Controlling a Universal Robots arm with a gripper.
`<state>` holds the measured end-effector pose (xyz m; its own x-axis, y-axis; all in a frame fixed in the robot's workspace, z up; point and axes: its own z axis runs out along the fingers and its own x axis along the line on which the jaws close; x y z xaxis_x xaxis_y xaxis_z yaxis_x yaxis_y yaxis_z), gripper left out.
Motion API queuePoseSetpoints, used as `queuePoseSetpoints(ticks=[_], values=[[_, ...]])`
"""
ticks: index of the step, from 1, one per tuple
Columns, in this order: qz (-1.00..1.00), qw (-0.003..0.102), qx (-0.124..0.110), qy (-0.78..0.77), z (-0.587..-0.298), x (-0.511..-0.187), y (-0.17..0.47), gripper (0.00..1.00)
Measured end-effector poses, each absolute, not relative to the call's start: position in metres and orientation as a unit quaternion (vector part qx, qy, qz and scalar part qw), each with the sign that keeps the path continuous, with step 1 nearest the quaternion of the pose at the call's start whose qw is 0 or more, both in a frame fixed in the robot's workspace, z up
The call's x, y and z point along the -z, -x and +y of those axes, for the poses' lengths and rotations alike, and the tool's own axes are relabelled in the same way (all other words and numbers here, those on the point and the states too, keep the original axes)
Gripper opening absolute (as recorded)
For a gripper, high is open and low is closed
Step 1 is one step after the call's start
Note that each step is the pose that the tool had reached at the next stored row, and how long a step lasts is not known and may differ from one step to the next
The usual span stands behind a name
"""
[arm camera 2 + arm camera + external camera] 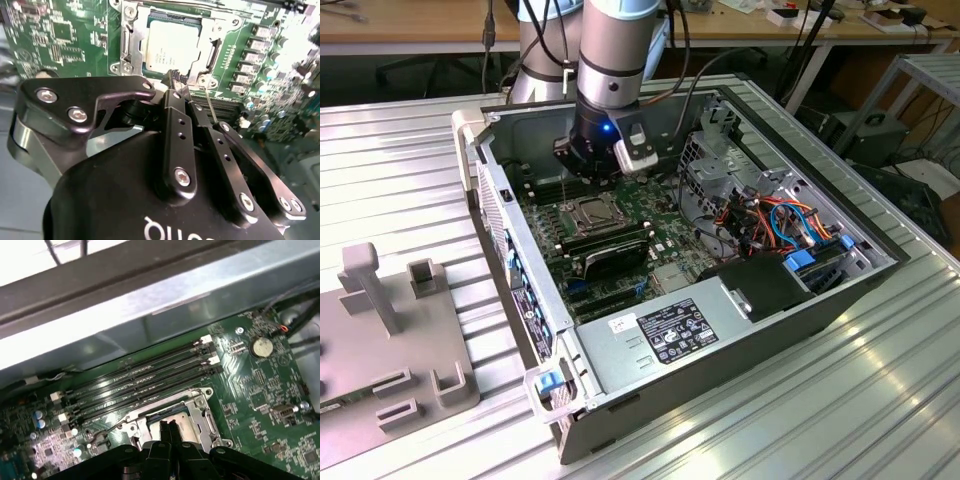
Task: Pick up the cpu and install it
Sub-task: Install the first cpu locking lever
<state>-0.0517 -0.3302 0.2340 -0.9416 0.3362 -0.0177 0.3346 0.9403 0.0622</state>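
The cpu (pixel 169 46) is a silver-grey square lying flat inside the socket frame (pixel 129 47) on the green motherboard (pixel 60 35). The exterior view shows the cpu (pixel 591 212) in the middle of the open computer case (pixel 720 330). My gripper (pixel 176 86) hangs just above the socket's edge, its two black fingers (pixel 164 430) pressed together, shut, with nothing visible between them. A thin metal socket lever (pixel 210 106) stands up beside the fingers. In the first wrist view my gripper (pixel 168 429) points down at the socket, hiding part of the cpu.
Black memory slots (pixel 140 382) run beside the socket, next to the case's side wall (pixel 165 315). A power supply (pixel 670 335) lies at the case's near end, with coloured cables (pixel 780 220) and a drive cage on the exterior view's right. Grey fixtures (pixel 380 300) stand on the table at the left.
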Motion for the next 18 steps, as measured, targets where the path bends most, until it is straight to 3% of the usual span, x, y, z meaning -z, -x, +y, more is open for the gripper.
queuePoseSetpoints(ticks=[18], values=[[0.999, 0.006, -0.024, 0.045, -0.3302, -0.2301, 0.0516, 0.11]])
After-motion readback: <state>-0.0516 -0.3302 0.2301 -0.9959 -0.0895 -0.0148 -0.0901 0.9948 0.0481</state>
